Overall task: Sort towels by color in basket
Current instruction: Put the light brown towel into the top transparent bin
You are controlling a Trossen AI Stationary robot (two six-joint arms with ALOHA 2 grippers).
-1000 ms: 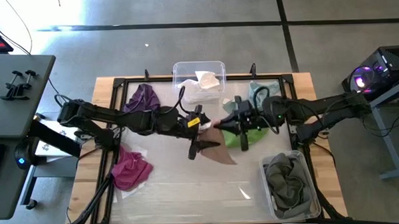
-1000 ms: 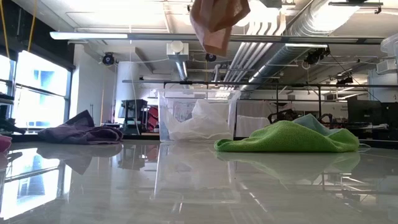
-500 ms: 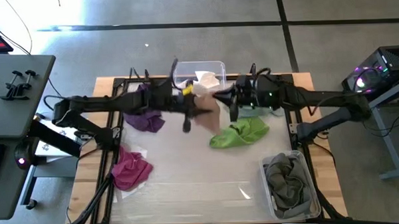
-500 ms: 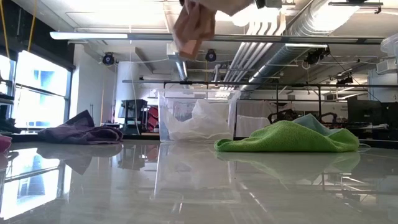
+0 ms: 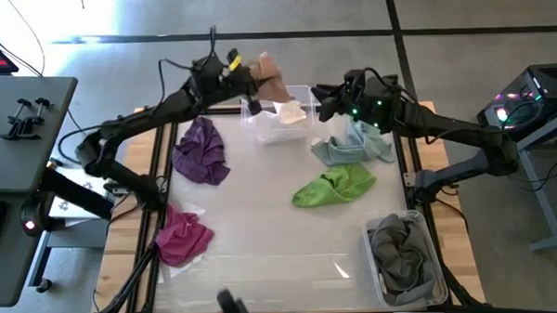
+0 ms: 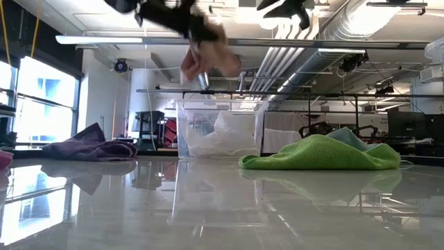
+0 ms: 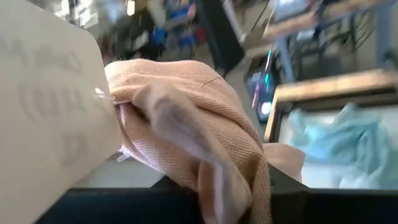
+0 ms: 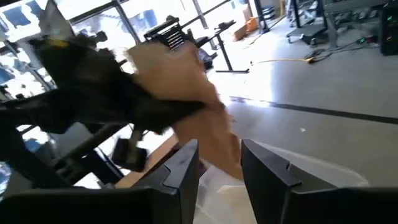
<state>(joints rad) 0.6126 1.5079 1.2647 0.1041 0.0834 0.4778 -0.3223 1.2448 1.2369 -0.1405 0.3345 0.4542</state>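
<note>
My left gripper (image 5: 250, 76) is raised over the table's far edge, shut on a tan-pink towel (image 5: 268, 69) that hangs above the clear basket (image 5: 299, 93). A white towel (image 5: 286, 113) lies in that basket. My right gripper (image 5: 315, 93) hovers open just right of the basket, apart from the tan-pink towel (image 8: 208, 118). On the table lie a purple towel (image 5: 202, 150), a magenta towel (image 5: 183, 236), a pale teal towel (image 5: 352, 145) and a lime green towel (image 5: 335, 184). My left gripper holds the tan-pink towel by a bunched fold (image 7: 186, 130) of several layers, pinched between its two fingers. The cloth covers the fingertips in the wrist view. The towel (image 6: 208, 64) hangs slack below the gripper, lifted clear above the basket.
A second clear bin (image 5: 375, 274) at the near right holds grey towels (image 5: 402, 250). A black frame (image 5: 166, 123) runs round the table's work surface. A dark object (image 5: 230, 307) shows at the near edge. The table's middle is bare and glossy.
Both grippers have gone toward the table's far edge with the tan-pink towel. It hung between them over the table's middle; now the left gripper alone carries it above the far basket, and the right gripper stands apart from it.
</note>
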